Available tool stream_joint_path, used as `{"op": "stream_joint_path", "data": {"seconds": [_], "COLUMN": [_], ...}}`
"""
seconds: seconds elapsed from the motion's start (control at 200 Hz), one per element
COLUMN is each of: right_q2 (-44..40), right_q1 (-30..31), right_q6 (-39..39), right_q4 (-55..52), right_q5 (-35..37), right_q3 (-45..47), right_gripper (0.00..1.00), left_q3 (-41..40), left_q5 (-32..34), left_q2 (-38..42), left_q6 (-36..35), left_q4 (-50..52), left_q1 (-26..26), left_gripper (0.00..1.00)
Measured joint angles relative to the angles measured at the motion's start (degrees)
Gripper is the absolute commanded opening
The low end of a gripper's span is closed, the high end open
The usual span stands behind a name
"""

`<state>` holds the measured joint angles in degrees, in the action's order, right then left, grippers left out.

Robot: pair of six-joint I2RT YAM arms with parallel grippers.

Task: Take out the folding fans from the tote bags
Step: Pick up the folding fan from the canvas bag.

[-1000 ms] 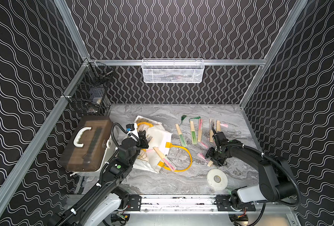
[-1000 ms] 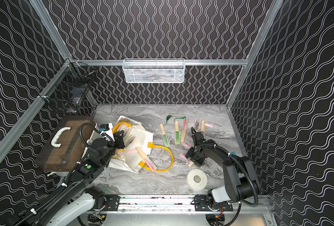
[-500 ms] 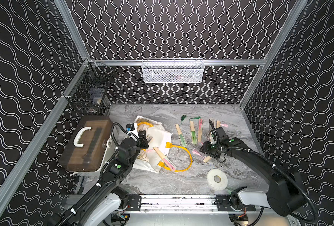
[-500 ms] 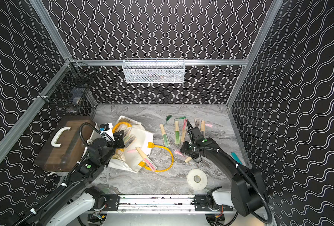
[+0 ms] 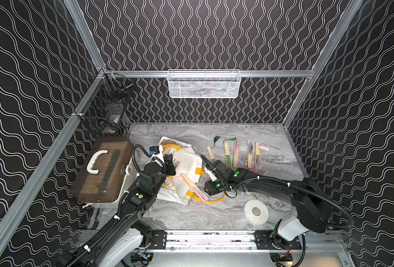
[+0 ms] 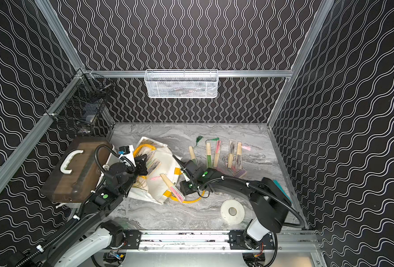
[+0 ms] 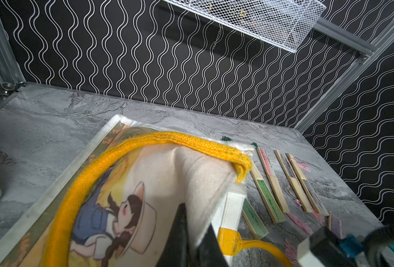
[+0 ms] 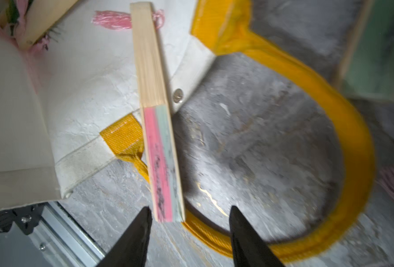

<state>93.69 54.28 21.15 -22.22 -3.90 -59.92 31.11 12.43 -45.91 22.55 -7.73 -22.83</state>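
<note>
The desk (image 5: 214,217) carries tote bags (image 5: 186,161), apparently two, overlapping. The left claw (image 7: 195,215) is clamped on the upper bag's cloth. The right claw (image 8: 190,208) stands half-spread and empty at the end of one pink folding fan (image 8: 159,129) across the bag's mouth. Five fans (image 5: 227,154) lie in a row nearby.

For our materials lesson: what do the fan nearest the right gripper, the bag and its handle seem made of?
Fan: pale matte bamboo or wood, lengthwise grain; folds likely paper or cloth. Bag: white matte canvas, soft creases, stitched hem. Handle: yellow woven cord, braid texture visible.
</note>
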Motion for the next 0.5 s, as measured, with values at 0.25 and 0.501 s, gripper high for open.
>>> {"op": "stream_joint_path", "data": {"seconds": [0.25, 0.501], "right_q2": [7.32, 11.08], "right_q1": [1.62, 1.86], "right_q6": [-5.35, -6.84], "right_q4": [5.84, 8.79], "right_q5": [3.15, 0.31], "right_q3": [-3.32, -4.35], "right_gripper": [0.56, 0.62], "left_q3": [-0.07, -0.09], "left_q5": [0.0, -0.02], "left_q2": [0.04, -0.15], "left_q6": [0.0, 0.04], "left_q4": [0.0, -0.02], "left_q1": [0.0, 0.0], "left_gripper": [0.0, 0.0]}}
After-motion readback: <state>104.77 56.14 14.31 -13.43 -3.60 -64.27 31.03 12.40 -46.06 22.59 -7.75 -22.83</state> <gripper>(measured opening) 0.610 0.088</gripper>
